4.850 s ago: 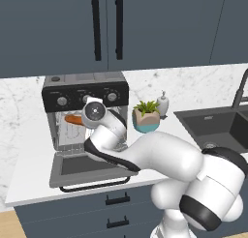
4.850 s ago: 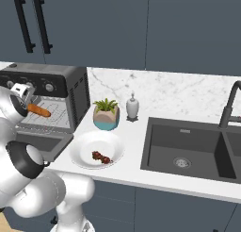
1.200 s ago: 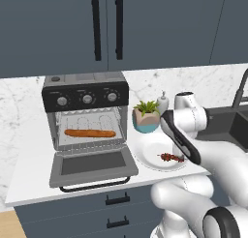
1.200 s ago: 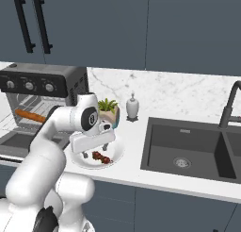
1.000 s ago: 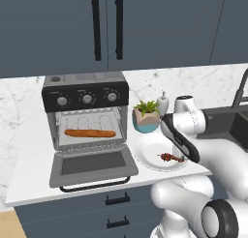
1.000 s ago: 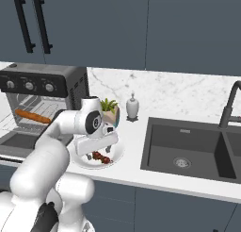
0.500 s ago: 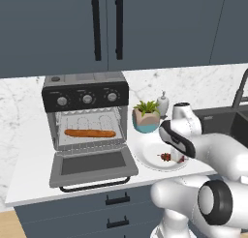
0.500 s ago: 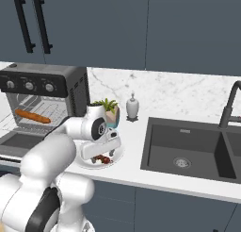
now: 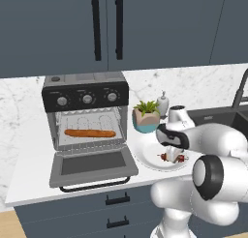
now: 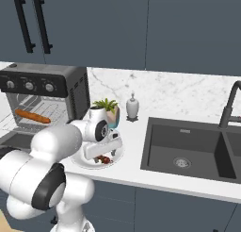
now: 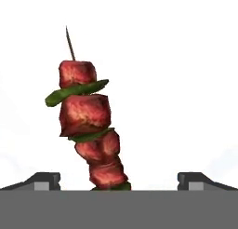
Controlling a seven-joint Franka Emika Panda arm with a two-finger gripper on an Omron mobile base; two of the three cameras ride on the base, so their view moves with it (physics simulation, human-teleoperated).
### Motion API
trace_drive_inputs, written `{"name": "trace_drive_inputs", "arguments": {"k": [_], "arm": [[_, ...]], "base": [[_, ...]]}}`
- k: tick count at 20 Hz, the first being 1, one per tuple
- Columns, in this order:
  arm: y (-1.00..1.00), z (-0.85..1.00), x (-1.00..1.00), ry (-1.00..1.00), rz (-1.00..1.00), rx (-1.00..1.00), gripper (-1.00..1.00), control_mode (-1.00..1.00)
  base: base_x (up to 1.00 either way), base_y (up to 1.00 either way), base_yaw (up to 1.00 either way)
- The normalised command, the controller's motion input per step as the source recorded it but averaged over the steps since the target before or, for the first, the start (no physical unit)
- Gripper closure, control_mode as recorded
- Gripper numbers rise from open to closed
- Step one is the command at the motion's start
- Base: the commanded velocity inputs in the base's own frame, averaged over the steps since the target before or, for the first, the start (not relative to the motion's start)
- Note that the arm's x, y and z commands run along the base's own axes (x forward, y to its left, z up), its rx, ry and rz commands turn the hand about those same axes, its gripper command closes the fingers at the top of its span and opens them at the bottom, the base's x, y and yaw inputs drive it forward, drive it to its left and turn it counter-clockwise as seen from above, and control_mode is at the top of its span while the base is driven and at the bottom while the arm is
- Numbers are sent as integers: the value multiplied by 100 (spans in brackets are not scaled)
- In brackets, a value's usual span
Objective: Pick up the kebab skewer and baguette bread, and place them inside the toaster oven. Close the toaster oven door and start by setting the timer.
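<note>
While wide, hand over kebab skewer

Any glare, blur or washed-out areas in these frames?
Hand view: white plate is blown out, featureless; kebab skewer sharp. Left base view: flat even lighting, toaster oven crisp, no glare. Right base view: soft shadows only, sink clear.

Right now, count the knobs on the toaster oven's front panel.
3, in a row across the black top panel of the toaster oven: left knob, middle knob, right knob. None seems hidden.
</note>
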Motion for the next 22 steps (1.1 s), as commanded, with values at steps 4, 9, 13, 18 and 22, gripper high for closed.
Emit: {"name": "trace_drive_inputs", "arguments": {"k": [4,9,13,18,22], "arm": [[0,-26,27,0,0,0,-100,-100],[3,-8,2,-2,0,0,100,-100],[0,0,-8,-2,0,0,100,-100],[14,11,-11,-2,4,0,100,-100],[66,99,-65,-6,12,1,100,-100]], "base": [[0,0,0],[0,0,0],[0,0,0],[0,0,0],[0,0,0]]}}
